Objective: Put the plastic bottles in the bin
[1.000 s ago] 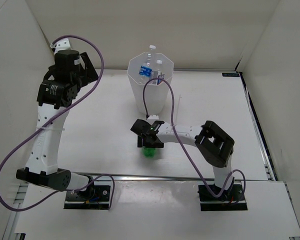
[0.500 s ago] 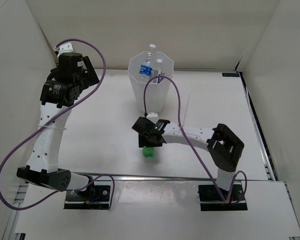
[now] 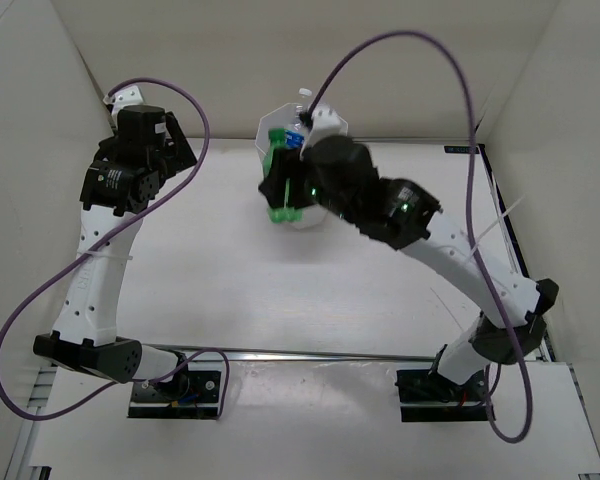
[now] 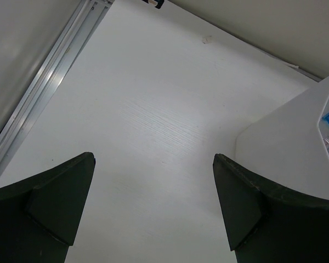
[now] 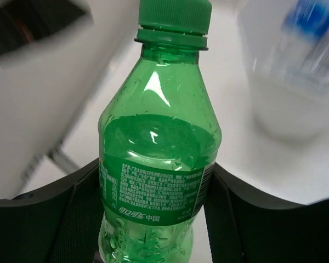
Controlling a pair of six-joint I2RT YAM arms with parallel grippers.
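We see the right gripper (image 5: pixel 153 205) raised above the table (image 4: pixel 153 93), its fingers closed tight around the labelled belly of the green bottle (image 5: pixel 156 148), held upright with its green cap on. From above, the bottle hangs at the left edge of the white faceted bin (image 4: pixel 282 148), where clear bottles (image 3: pixel 303 96) with white caps and blue labels stand inside. The left gripper (image 4: pixel 153 164) hovers beside the bin, fingers spread wide, holding nothing.
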